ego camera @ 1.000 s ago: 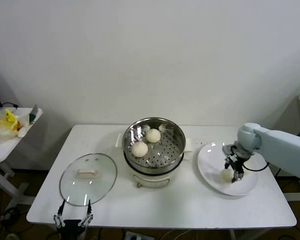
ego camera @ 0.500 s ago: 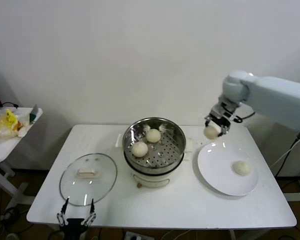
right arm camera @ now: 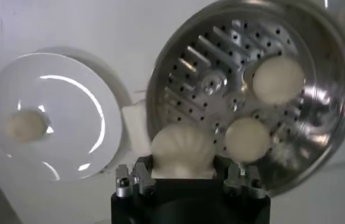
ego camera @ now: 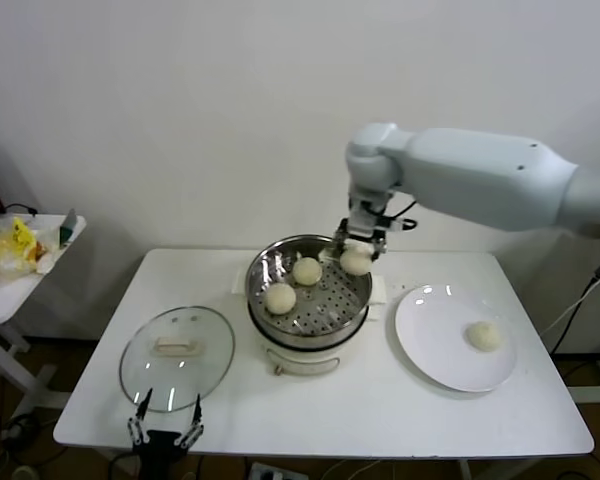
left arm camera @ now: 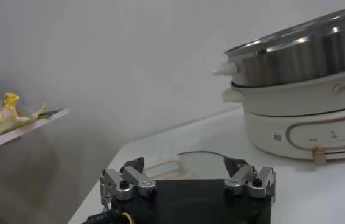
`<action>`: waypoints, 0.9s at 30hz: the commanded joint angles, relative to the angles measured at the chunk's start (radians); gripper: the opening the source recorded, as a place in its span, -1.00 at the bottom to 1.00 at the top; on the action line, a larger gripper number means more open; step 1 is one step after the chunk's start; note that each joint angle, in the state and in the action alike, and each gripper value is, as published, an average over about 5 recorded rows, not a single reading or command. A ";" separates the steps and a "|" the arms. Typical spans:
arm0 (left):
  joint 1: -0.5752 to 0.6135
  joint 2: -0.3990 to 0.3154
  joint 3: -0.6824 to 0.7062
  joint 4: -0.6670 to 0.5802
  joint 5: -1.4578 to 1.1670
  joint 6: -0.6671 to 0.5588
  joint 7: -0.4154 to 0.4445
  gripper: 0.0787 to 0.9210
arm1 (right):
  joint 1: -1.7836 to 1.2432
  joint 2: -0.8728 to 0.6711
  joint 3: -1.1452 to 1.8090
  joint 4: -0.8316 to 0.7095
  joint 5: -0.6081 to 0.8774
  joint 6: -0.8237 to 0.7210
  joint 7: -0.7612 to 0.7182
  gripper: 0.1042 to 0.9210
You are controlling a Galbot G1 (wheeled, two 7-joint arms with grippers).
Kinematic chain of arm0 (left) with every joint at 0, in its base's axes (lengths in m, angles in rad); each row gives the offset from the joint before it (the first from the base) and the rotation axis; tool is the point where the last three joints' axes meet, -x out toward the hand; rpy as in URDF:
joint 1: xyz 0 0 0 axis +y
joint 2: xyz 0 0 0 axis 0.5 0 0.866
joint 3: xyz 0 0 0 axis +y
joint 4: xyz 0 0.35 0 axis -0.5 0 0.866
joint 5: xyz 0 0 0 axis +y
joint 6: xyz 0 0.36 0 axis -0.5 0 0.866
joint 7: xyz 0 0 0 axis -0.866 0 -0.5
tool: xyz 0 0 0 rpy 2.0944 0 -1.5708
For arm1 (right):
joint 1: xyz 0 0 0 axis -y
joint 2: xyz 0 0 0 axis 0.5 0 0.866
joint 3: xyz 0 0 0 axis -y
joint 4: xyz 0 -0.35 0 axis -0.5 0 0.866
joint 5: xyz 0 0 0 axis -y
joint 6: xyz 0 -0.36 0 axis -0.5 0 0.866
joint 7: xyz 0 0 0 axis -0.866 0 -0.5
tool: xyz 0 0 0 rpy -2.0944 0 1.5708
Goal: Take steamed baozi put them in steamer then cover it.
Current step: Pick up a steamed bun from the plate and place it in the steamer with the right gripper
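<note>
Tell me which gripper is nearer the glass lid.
Left. The left gripper sits open at the table's front edge, just before the glass lid; the right gripper holds a baozi over the steamer.

A plain white wall fills the far side of the room, evenly lit. In front of it stands a white counter with rounded corners. To the left, apart from the counter, a smaller white side table carries a crumpled yellow bag. Dark cables lie on the floor beneath it.
</note>
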 commanded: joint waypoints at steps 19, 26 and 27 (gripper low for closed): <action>-0.018 0.020 0.009 0.009 -0.013 0.013 0.013 0.77 | -0.179 0.190 -0.004 -0.018 -0.102 0.077 -0.001 0.49; -0.014 0.021 0.004 0.015 -0.021 0.009 0.007 0.77 | -0.152 0.167 0.023 -0.024 -0.108 0.075 -0.007 0.75; -0.013 0.021 0.004 0.016 -0.022 0.008 0.007 0.77 | -0.146 0.160 0.033 -0.026 -0.112 0.074 -0.007 0.75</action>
